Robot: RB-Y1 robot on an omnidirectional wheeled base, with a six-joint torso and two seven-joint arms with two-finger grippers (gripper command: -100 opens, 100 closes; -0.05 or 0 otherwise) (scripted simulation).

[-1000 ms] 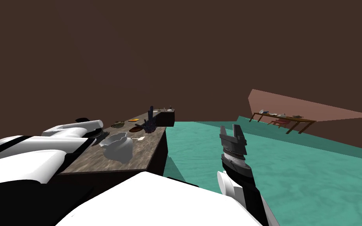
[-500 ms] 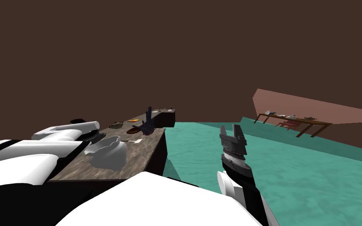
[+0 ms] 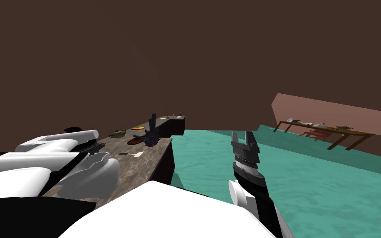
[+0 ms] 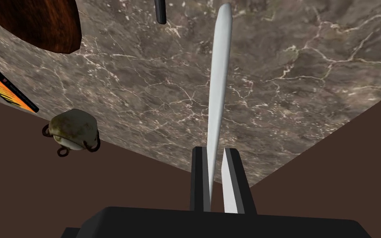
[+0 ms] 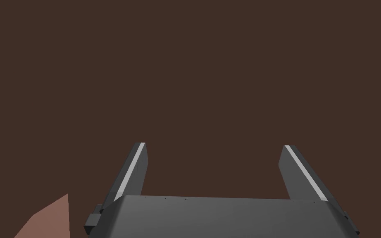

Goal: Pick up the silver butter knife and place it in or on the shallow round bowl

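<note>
Clamping the butter knife by one end over the table near its edge, the left hand is mid-carry — next, I judge, swing it across to the brown bowl and release.

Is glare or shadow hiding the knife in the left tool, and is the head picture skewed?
Left wrist view: no glare; the butter knife reads evenly pale in the left tool, with no shadow on the marble countertop. Head view: floor and far table slant together, the camera's roll.
</note>
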